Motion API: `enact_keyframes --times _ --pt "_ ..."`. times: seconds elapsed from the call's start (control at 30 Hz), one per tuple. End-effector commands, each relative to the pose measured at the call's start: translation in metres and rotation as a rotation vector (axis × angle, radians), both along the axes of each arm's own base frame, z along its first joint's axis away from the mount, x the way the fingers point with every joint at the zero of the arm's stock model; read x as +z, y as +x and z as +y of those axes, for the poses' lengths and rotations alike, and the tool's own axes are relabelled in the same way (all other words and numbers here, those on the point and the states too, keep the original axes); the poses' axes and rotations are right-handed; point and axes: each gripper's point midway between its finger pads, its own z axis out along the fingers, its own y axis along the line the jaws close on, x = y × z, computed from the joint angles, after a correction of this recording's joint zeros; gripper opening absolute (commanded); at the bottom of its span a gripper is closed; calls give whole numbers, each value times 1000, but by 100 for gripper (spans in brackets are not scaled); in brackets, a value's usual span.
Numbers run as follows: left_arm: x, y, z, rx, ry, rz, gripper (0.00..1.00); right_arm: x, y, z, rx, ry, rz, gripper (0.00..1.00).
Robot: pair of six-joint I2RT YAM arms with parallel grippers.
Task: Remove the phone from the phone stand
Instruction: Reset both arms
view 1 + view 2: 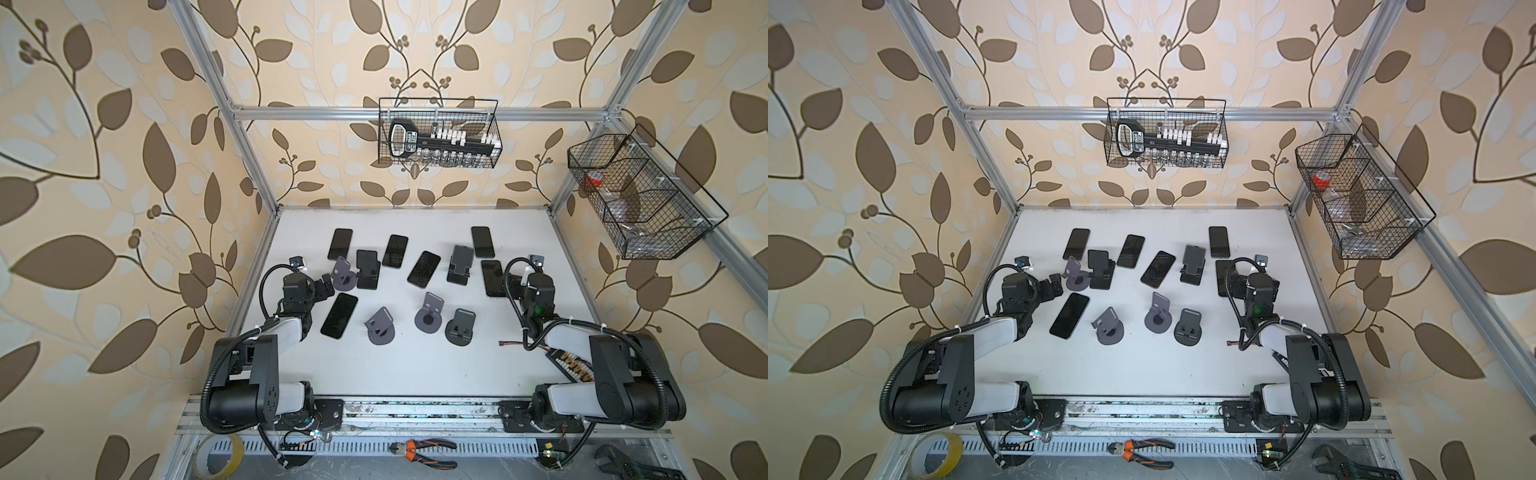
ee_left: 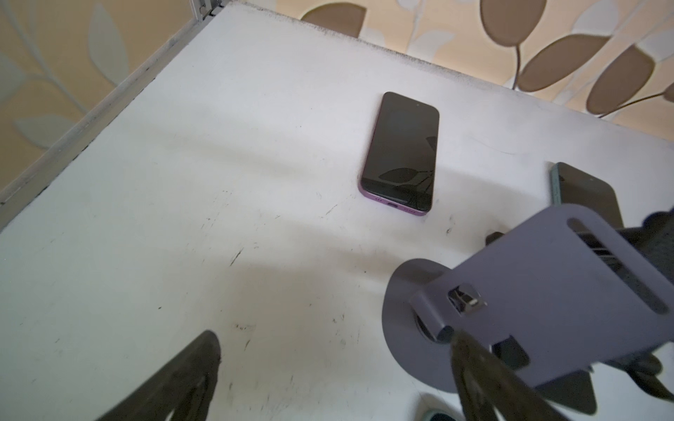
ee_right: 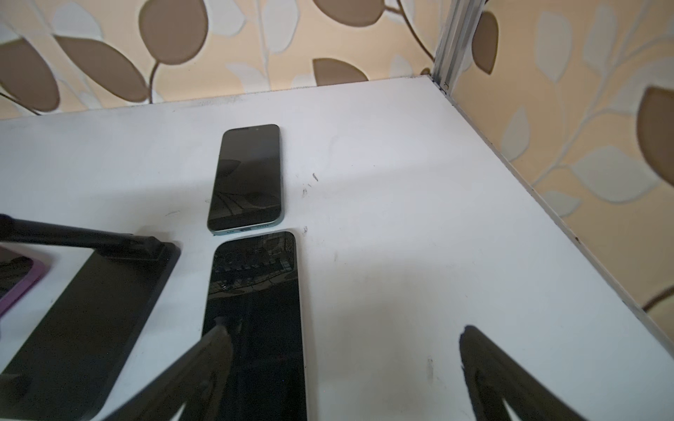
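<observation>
Both hands are released, jaws spread wide, grasping nothing. The left hand (image 2: 333,337) hovers low near the table's (image 1: 374,374) left edge, one finger close by the empty purple stand (image 1: 344,275); whether it touches I cannot tell. The phone (image 1: 367,261) I take as next leans on a black stand (image 1: 368,281) just past that purple stand, toward the table's middle. So it lies to the hand's right, with the purple stand between. Its long axis runs front edge to back edge, tipped up off the table. The left arm is clearly the nearer one. The right hand (image 3: 344,331) hangs near the right edge over a flat phone (image 3: 255,320) lying on the table. A second black stand (image 1: 459,276) beside that also seems loaded, and there the right arm is nearer.

In the left wrist view the purple stand covers most of the leaning phone; the teal-edged phone showing behind is another one, flat on the table. In both top views phone and stand back blur together, so that either black stand is loaded is only my reading. The right hand is hidden under its wrist there.
</observation>
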Motion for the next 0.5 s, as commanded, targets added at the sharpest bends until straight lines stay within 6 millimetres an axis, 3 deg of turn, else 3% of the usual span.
enact_keyframes --times 0.0,0.13,0.3,0.47 --pt "16 8 0 -23 30 -105 99 18 5 7 53 -13 -103 98" --pt "14 9 -3 -43 29 -106 99 26 6 13 95 -26 -162 99" --pt "13 10 -5 -55 30 -106 99 18 7 30 199 -31 -175 99" --pt "9 3 -7 -62 35 -166 99 13 1 19 169 1 -207 99"
